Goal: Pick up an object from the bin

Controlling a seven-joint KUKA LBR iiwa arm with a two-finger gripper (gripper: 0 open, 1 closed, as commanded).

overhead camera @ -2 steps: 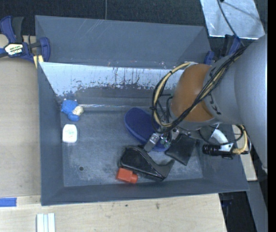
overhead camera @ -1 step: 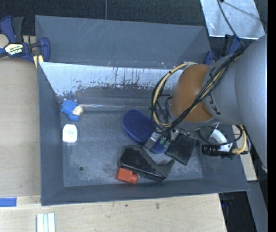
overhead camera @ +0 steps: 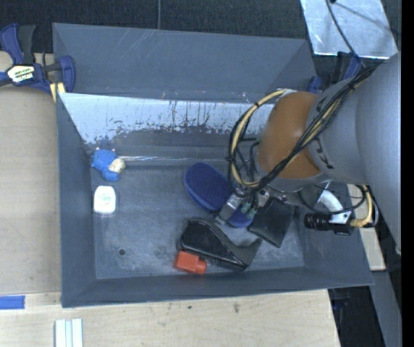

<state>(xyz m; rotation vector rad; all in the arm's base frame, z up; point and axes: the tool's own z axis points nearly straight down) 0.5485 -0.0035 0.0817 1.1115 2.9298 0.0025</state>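
So the thing to look at is the blue oval, lying flat on the bin floor, a bit right of the middle and tilted so its long side runs from upper left to lower right. The hand is down low right at the oval's lower-right end, pretty much on top of that edge. There's a bit of blue poking out under it too, but I honestly can't tell if that's part of the oval or something else. I also can't tell whether the hand is apart or closed, or whether it has anything in it, because the wrist hardware is in the way. Just right of the oval, past the hand, there's a flat black square sitting at an angle. Below the oval is a long black wedge, and a small orange block sits against the wedge's left end. Well off to the oval's left are a little white block and, above that, a blue-and-white lump up near the back wall. Up and right of the oval is the arm's orange cover with cables looping round it.
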